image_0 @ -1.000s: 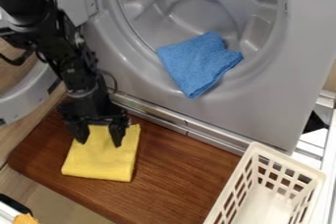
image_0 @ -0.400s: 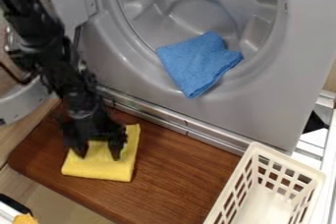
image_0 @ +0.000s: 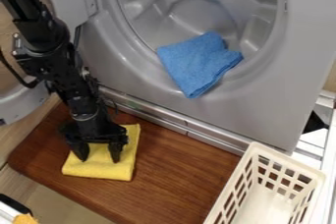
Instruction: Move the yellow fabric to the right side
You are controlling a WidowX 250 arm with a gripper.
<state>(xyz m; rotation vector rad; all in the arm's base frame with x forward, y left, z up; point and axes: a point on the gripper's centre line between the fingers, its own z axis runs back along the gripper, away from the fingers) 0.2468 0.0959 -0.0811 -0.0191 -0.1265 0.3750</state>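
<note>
The black gripper (image_0: 98, 159) hangs down over the folded yellow fabric (image_0: 99, 169) at the lower left of the camera view. Its two fingers stand apart, open, one toward the left of the cloth and one toward the right, with yellow fabric showing between and below them. The fingertips look to be at the cloth's upper surface; I cannot tell whether they press on it. The fabric lies flat on the brown wooden board (image_0: 174, 179), its upper part hidden behind the gripper.
A blue cloth (image_0: 199, 63) lies over the lower rim of the grey drum opening (image_0: 253, 78) behind the board. At the lower right stands a cream plastic basket (image_0: 289, 160) with slotted walls. A metal rail runs along the board's back edge.
The gripper has come down and slightly toward the front over the yellow fabric, its fingertips now lower on it. The fabric has barely shifted, and the blue cloth and basket are unmoved.
</note>
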